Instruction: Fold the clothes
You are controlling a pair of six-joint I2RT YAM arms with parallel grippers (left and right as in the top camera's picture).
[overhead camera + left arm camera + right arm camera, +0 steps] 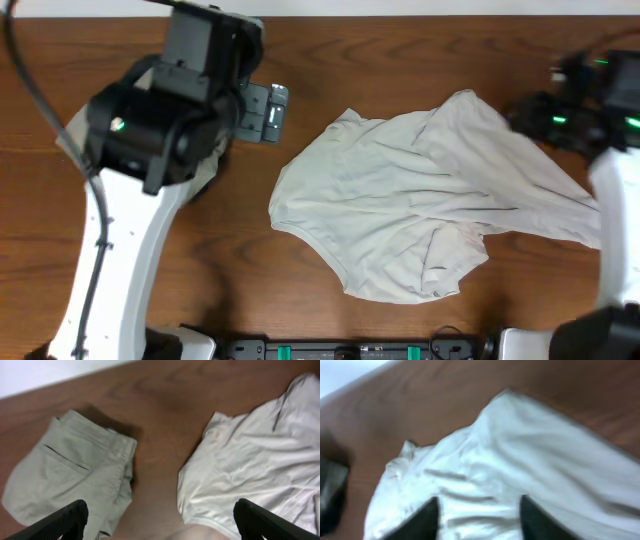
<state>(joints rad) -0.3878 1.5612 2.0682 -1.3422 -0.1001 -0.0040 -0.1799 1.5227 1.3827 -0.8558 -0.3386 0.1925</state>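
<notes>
The clothes, a pale off-white T-shirt point(420, 205), lie crumpled and wrinkled on the wooden table, right of centre. In the left wrist view the shirt point(260, 470) fills the right side. My left gripper point(160, 522) hovers above bare wood to the shirt's left, open wide with nothing between its fingers point(70, 517). My right gripper point(477, 517) hangs over the shirt point(520, 460) near its upper right part, its dark fingers point(422, 520) apart, with fabric showing below and between them. In the overhead view the right gripper point(525, 115) is blurred at the shirt's far right edge.
Folded khaki-olive trousers point(70, 475) lie at the table's left, mostly hidden under my left arm point(150, 120) in the overhead view. The table's far edge point(60, 382) runs just behind them. Bare wood point(250, 280) lies between trousers and shirt.
</notes>
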